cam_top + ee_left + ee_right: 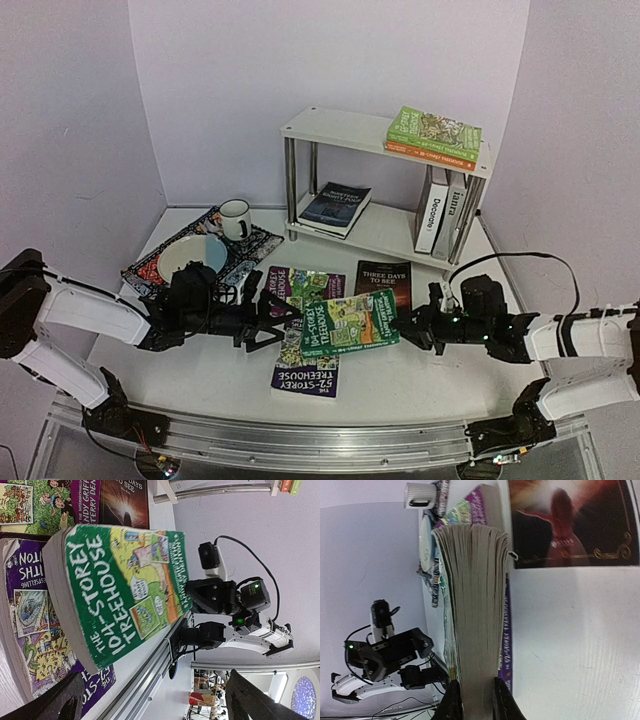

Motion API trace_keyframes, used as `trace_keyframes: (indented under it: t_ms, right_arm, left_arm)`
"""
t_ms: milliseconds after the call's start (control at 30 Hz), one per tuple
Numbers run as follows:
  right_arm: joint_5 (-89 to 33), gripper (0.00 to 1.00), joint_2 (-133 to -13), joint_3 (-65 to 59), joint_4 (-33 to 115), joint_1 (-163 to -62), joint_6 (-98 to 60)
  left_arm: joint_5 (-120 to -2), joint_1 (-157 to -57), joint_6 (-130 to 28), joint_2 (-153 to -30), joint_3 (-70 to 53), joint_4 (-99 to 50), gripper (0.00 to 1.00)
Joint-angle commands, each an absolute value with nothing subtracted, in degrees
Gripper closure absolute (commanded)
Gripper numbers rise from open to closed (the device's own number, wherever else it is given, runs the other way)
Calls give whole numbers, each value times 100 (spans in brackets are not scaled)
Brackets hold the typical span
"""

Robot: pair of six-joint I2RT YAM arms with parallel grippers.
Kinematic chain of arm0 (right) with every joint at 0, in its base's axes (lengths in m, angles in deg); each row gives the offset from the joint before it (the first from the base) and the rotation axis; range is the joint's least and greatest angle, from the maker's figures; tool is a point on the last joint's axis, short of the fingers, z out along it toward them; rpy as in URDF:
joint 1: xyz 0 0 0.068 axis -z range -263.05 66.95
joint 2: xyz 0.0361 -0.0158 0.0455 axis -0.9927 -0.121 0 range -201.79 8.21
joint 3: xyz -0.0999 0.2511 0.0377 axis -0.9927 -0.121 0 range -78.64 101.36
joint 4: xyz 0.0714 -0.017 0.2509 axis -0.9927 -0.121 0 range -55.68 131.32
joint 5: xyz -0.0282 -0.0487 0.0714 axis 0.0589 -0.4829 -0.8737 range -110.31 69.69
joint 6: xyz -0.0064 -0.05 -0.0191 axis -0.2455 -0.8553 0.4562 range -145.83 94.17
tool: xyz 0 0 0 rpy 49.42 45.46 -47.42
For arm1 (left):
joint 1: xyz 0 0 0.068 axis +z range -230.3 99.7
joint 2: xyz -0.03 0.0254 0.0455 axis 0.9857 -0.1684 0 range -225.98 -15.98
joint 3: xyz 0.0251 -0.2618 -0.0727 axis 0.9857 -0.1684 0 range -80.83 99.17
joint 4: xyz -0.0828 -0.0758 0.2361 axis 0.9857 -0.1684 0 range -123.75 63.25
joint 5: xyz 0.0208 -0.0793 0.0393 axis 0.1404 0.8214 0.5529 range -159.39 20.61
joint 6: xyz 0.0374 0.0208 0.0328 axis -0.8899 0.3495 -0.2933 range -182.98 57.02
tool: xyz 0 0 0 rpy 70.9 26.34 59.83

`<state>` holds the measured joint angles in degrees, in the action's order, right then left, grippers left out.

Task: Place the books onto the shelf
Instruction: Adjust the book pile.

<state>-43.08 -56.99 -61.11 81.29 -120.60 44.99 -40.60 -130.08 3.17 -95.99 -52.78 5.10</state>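
1. The step in hand looks like carrying one book to the shelf [330, 125]. The right fingers [405, 326] are clamped tight on one short edge of the green book [350, 322], pinching its thick block of pages.
2. The left fingers [278, 322] are spread wide at the book's other end and grip nothing.
3. The green book hangs in the air in front of the shelf, well apart from it. It is over a purple book [305, 378] that lies flat on the surface [420, 390].
4. Next, I think the right arm must lift the book higher and bring it to the shelf. It hangs from one edge, so it may droop or slip.
5. The green book is a fat paperback with a shiny cartoon cover and greyish pages.
6. The shelf has two flat white boards on shiny metal tube legs. Its top board holds a small book pile [434, 134]. Two white books [440, 212] stand on the lower board.
7. A black book [383, 280] lies flat just in front of the shelf.
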Motion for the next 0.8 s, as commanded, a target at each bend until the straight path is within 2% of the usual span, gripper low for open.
trace_keyframes:
  t_ms: [0, 300, 500, 767]
  right_arm:
    - [-4218, 100, -5926, -6306, 9523, -12311, 4805]
    - [-4102, 100, -6510, -6203, 9480, -12575, 4524]
    - [-3622, 98, -6872, -5910, 8763, -12967, 3824]
    - [-3357, 100, -7232, -5727, 8826, -13256, 3725]
  left_arm:
    - [-4052, -12961, 394, -9765, -5284, 819, 0]
    - [-4100, -12899, 381, -9990, -5386, 819, 1]
    - [-4203, -12889, 203, -10044, -5436, 815, 2]
    - [-4238, -12767, 74, -9956, -5580, 802, 2]
